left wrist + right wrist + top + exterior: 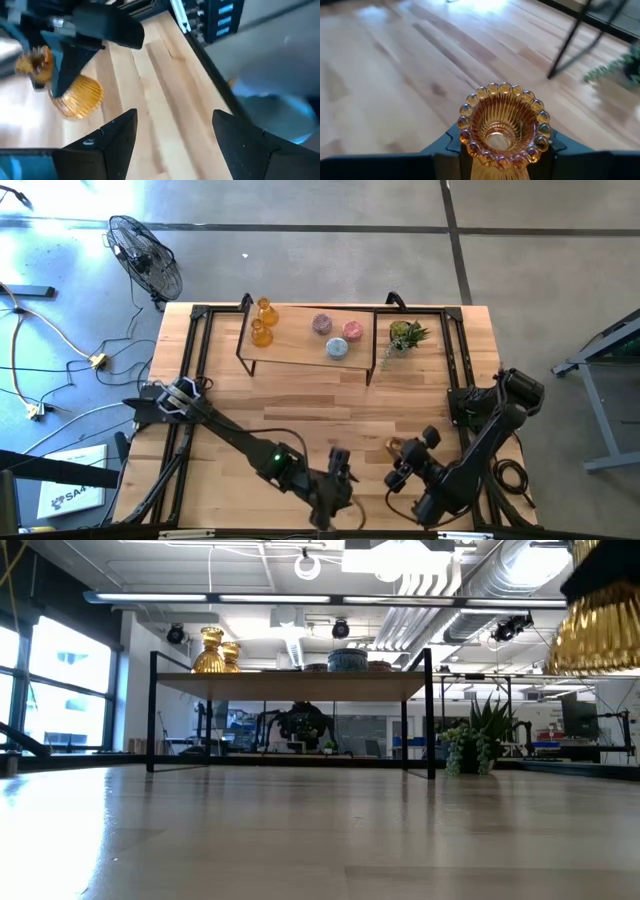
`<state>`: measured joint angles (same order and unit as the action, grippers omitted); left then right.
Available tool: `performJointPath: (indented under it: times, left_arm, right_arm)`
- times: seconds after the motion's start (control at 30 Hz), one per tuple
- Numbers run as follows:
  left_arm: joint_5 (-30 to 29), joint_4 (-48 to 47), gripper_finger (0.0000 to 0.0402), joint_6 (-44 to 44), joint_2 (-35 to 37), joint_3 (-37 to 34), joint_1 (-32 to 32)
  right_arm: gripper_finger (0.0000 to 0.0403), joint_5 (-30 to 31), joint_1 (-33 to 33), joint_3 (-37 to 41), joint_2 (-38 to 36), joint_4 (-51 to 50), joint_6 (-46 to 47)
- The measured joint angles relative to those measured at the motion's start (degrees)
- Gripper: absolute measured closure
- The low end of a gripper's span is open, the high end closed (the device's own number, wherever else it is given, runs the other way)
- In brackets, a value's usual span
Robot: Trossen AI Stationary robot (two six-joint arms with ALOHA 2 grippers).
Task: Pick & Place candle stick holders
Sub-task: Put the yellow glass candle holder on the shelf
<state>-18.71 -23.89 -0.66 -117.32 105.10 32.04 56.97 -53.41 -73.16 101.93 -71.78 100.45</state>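
Observation:
An amber ribbed glass candle stick holder with a beaded rim is in my right gripper, near the table's front edge, right of centre. It also shows at the top right of the low view. My left gripper is open and empty just left of it, and its wrist view shows the held holder. Two more amber holders, two pink ones and a light blue one stand on the wooden shelf at the far side. My right gripper pinches the amber holder between its two fingers, one on each side just below the beaded rim. In the left wrist view a finger crosses the narrow part above the ribbed bulb. The holder is lifted clear of the table, its mouth up.
A small spiky green potted plant stands on the table right of the shelf. The shelf's black metal legs leave open room beneath it. The bare wooden table top lies between the shelf and my grippers.

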Motion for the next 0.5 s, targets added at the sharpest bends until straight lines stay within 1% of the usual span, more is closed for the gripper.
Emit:
performJointPath:
  times: [0.1, 0.23, 0.3, 0.37, 0.5]
  left_arm:
    - [-4.2, 0.3, 0.0149, -3.4, 0.0, 0.0, 0.7]
    - [-11.4, 0.1, 0.0149, -3.5, 0.0, 0.0, 0.5]
    - [-13.9, 0.7, 0.0149, -3.5, 0.0, -0.4, 0.4]
    - [-14.5, 1.4, 0.0149, -3.4, 0.0, -1.4, 0.0]
    - [-12.9, 1.5, 0.0149, -0.7, -0.1, -1.9, -0.5]
  right_arm:
    - [0.0285, 2.2, -0.3, -1.6, 0.0, 5.4, -6.1]
    - [0.0285, 5.4, -1.0, -3.1, 0.0, 15.3, -17.4]
    - [0.0285, 5.9, -1.2, -3.7, 0.0, 20.7, -23.5]
    - [0.0285, 5.9, -1.2, -3.9, 0.0, 25.8, -29.2]
    - [0.0285, 6.2, -0.9, -3.9, 0.0, 32.6, -37.4]
